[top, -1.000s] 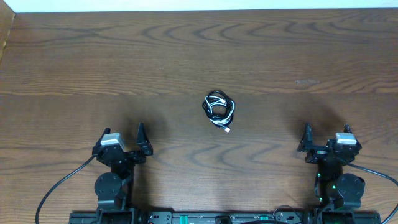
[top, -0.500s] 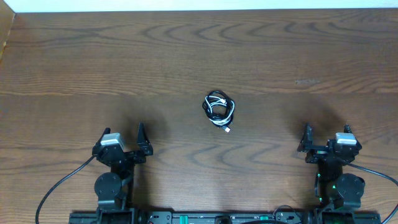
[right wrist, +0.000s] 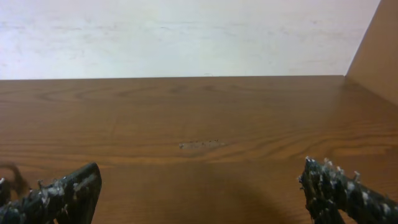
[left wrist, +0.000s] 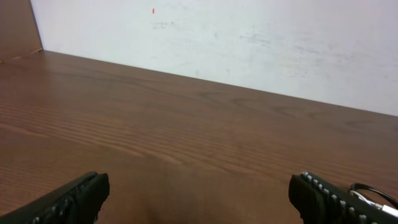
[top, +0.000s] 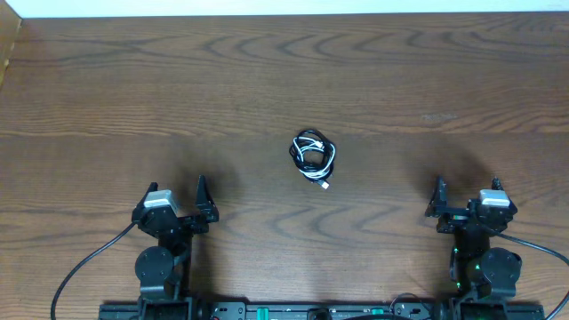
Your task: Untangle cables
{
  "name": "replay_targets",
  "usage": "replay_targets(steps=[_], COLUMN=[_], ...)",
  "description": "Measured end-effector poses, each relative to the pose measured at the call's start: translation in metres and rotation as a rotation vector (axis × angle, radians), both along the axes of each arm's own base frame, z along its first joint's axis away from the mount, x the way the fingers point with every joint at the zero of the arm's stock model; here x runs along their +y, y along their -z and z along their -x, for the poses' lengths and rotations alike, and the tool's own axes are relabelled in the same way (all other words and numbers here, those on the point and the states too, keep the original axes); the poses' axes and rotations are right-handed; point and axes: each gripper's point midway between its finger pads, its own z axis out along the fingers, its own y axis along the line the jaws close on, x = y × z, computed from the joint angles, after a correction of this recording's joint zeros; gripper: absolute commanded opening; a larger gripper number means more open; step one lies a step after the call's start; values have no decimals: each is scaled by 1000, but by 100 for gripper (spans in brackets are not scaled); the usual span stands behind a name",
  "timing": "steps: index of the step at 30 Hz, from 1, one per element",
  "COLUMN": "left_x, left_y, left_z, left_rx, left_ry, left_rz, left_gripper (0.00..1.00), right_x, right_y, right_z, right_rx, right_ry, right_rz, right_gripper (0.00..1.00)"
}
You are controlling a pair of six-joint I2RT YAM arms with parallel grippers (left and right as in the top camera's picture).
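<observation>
The cables [top: 313,156] lie as one small coiled bundle of black and white cord at the table's middle, a white plug end sticking out toward the front. My left gripper [top: 173,200] rests near the front left, well apart from the bundle, and stands open with nothing between its fingers [left wrist: 199,199]. In the left wrist view a loop of the cables [left wrist: 372,191] peeks past the right finger. At the front right my right gripper [top: 467,194] is open too and holds nothing [right wrist: 199,193]. A dark blur at the right wrist view's left edge may be the cables [right wrist: 12,175].
The brown wooden table [top: 178,80] runs back to a white wall [left wrist: 249,43]. A wooden side panel [top: 7,49] stands at the far left, another at the right [right wrist: 376,50]. A faint pale scuff [top: 438,116] marks the table at right. Black arm wires [top: 84,267] trail along the front edge.
</observation>
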Motion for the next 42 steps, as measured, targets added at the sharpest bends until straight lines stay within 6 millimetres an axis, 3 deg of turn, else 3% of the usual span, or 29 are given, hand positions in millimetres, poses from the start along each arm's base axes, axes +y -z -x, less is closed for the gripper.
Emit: replay_targets(steps=[34, 42], left_x=[0, -1], left_y=[0, 21], left_z=[0, -1], left_rx=[4, 113], left_ry=[0, 5], left_rz=[-3, 0], left_gripper=[97, 97], right_x=[1, 0], right_y=[1, 33], right_z=[0, -2], right_rx=[2, 155], right_ry=[-8, -2], right_rz=[-1, -6], right_gripper=[99, 99])
